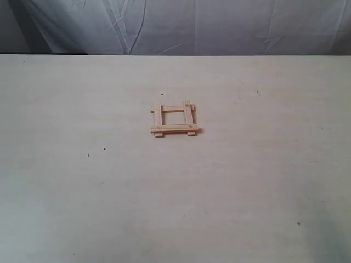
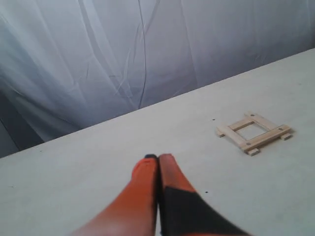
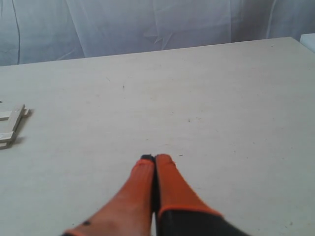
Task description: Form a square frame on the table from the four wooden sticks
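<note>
The four wooden sticks lie as a small square frame [image 1: 174, 119] near the middle of the table [image 1: 82, 192], crossing at the corners with their ends sticking out. The frame [image 2: 253, 132] also shows in the left wrist view, well away from my left gripper [image 2: 158, 157], whose orange fingers are pressed together with nothing held. Only an edge of the frame [image 3: 12, 126] reaches into the right wrist view, far from my right gripper [image 3: 154, 158], which is shut and empty too. Neither gripper appears in the exterior view.
A wrinkled white cloth backdrop [image 1: 181, 24] hangs behind the table's far edge. A few tiny dark specks [image 1: 104, 148] dot the pale tabletop.
</note>
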